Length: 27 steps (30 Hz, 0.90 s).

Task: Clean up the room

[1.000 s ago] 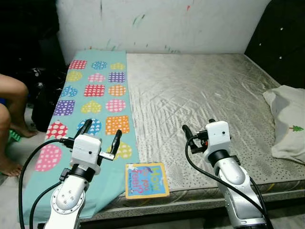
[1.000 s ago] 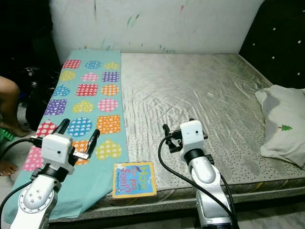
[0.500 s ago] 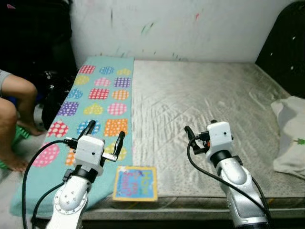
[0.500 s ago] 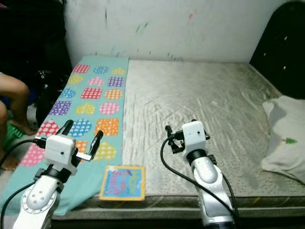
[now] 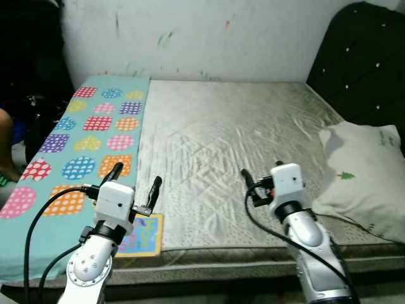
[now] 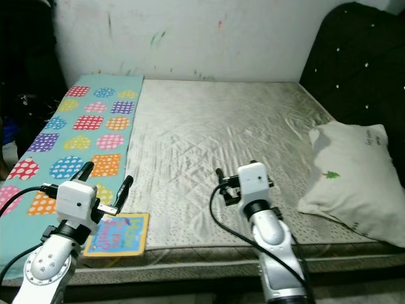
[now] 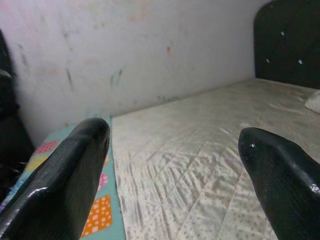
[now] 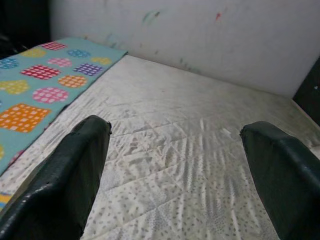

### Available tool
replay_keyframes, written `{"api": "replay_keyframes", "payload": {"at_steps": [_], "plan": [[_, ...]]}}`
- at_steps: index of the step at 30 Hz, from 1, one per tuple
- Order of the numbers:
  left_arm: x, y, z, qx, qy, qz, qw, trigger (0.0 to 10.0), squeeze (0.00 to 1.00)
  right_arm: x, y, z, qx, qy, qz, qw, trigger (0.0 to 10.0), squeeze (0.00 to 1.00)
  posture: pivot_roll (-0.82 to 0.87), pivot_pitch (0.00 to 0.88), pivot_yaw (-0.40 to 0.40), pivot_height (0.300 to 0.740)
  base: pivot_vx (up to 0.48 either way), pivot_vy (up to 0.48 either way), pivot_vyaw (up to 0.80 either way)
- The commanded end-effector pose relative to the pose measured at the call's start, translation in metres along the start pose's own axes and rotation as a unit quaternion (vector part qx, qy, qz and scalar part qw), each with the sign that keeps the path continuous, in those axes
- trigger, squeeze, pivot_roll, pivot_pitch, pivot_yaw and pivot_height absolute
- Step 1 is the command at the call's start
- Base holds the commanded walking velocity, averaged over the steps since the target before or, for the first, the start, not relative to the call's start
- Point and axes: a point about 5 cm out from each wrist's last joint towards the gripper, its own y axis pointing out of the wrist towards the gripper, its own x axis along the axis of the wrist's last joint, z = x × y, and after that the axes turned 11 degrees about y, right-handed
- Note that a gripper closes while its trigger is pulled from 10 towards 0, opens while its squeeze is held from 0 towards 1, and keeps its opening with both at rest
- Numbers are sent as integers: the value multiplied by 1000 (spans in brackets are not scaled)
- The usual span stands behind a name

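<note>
Grippers both hover over the near edge of the mattress, nothing in them. Left gripper has its fingers spread wide, sitting just above the colourful book that lies flat at the near left edge, next to the teal patterned blanket. Right gripper is spread apart too, over bare mattress. White pillow sits at the right, by the dark headboard.
</note>
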Motion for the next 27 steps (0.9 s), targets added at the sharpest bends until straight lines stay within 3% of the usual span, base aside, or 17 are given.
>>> {"api": "replay_keyframes", "payload": {"at_steps": [1, 12, 27], "plan": [[-1, 1, -1, 3, -9, 4, 1000, 10000, 0, 4, 0, -5, -6, -3, -6, 1000, 10000, 0, -104, 0, -30, 740, 0, 0, 0], [-4, 1, 5, 23, -25, 13, 999, 10000, 0, 4, 1, -5, -6, -4, -7, 1000, 10000, 0, -103, 0, -30, 740, 0, 0, 0], [-1, 3, 1, 3, -38, 0, 999, 10000, 0, 4, 0, -6, -8, -7, -8, 1000, 10000, 0, -109, 0, -28, 740, 16, 0, 0]]}}
